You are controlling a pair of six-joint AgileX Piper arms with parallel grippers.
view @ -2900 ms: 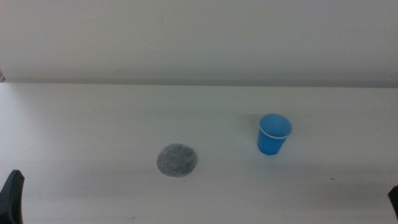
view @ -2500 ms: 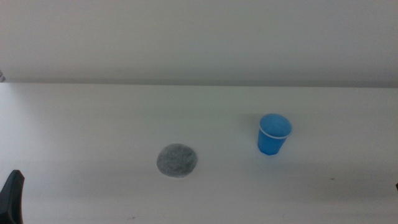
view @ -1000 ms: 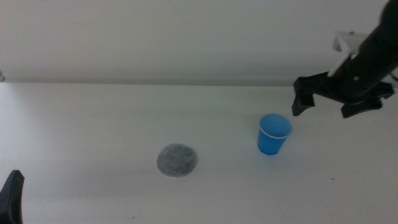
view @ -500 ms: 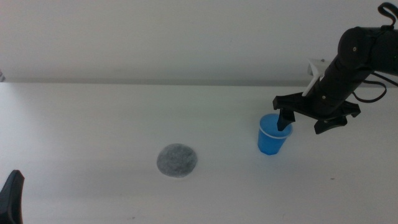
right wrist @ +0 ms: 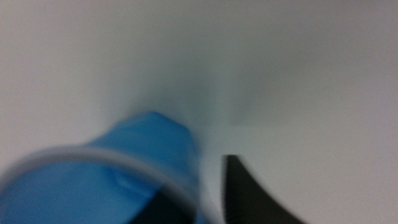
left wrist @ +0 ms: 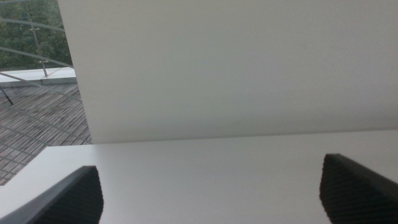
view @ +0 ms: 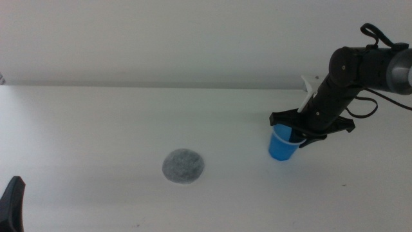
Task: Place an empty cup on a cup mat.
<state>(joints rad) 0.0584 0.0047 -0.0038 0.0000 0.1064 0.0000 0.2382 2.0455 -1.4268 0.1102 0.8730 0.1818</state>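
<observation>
Right tool (view: 301, 129) reached down from the right, nearly closed astride the cup (view: 281, 144) rim, cup mat (view: 183, 166) well apart on bare counter (view: 96, 129), left tool (view: 11, 205) open at the near edge

The cup (view: 281, 145) looks like smooth blue plastic with a thin pale rim, though the right wrist view blurs it. The mat (view: 183, 166) is speckled grey and matt. The table (view: 96, 129) is plain matt white. The right hand (view: 302, 128) is matt black.
</observation>
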